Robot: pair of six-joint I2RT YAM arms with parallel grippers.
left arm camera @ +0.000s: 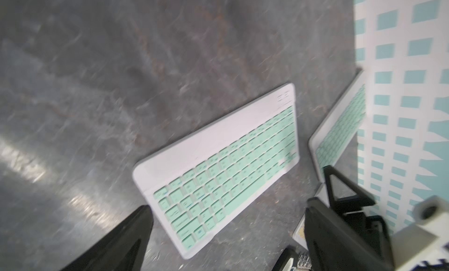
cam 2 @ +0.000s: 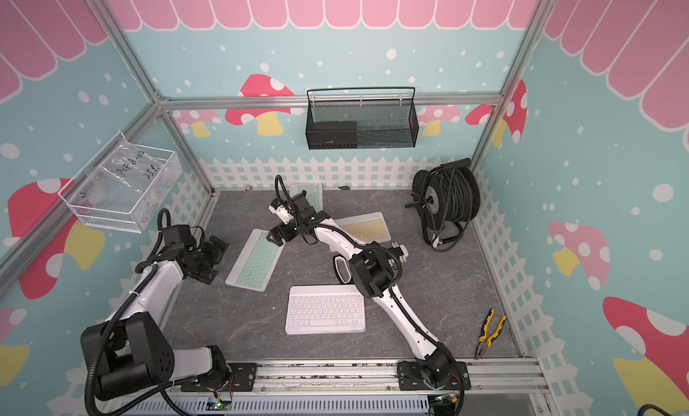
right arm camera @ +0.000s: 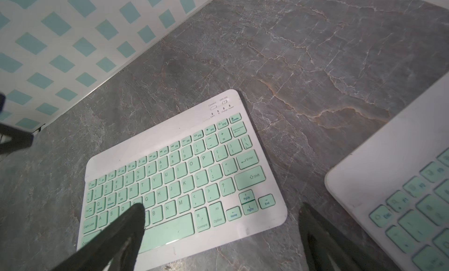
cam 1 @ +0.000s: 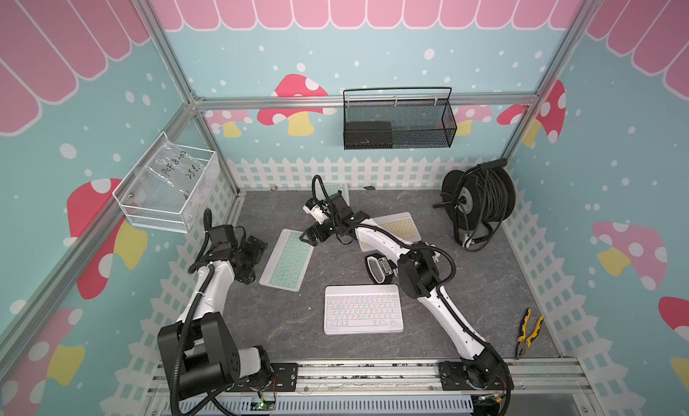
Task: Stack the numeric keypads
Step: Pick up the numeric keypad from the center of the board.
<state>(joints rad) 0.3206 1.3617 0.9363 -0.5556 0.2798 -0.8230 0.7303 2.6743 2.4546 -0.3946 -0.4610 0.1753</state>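
Pliers point(cam 1: 529, 334); right arm point(cam 1: 380, 242) over yellow keypad point(cam 1: 402, 224)

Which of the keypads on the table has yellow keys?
The keypad nearest the black cable reel. The others have mint green or white keys.

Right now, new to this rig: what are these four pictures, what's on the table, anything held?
A left arm and right arm, white-and-black robot arms, are bolted to a rail at the front of a grey stone-look table. Both top views look down on the whole cell; each wrist view comes from a camera on an arm's wrist. Four slim white-framed keypads sit unstacked on the table: a mint-green-keyed keypad, a second mint keypad by the back wall, a yellow-keyed keypad partly under the right arm, a white-keyed keypad. Also a black cable reel and yellow-handled pliers. The left gripper and right gripper are both open and empty.
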